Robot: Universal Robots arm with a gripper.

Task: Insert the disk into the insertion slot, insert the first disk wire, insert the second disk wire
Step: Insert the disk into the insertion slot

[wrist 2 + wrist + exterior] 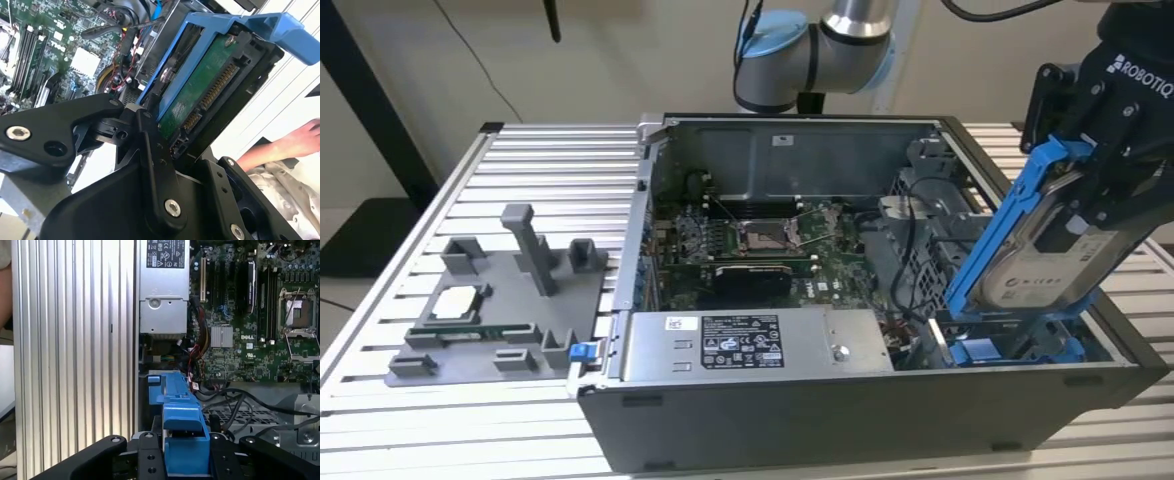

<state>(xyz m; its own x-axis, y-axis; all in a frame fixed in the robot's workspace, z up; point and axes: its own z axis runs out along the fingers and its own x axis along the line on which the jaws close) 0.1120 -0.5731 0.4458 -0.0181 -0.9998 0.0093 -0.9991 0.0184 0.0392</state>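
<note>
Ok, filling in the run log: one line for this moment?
gripper: shut on disk | disk: tilted, lower end at insertion slot | seated: no

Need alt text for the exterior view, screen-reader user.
A gripper holds the disk in its blue carrier, steeply tilted, lower end at the insertion slot of an open computer case, at the exterior view's right. Its motherboard and power supply are exposed; a grey fixture tray sits at the exterior view's left.

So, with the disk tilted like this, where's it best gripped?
At its upper end, coming from above along its length. The disk stands steeply tilted with its lower end down at the insertion slot, so the top end is the free part; the gripper is clamped there.
</note>
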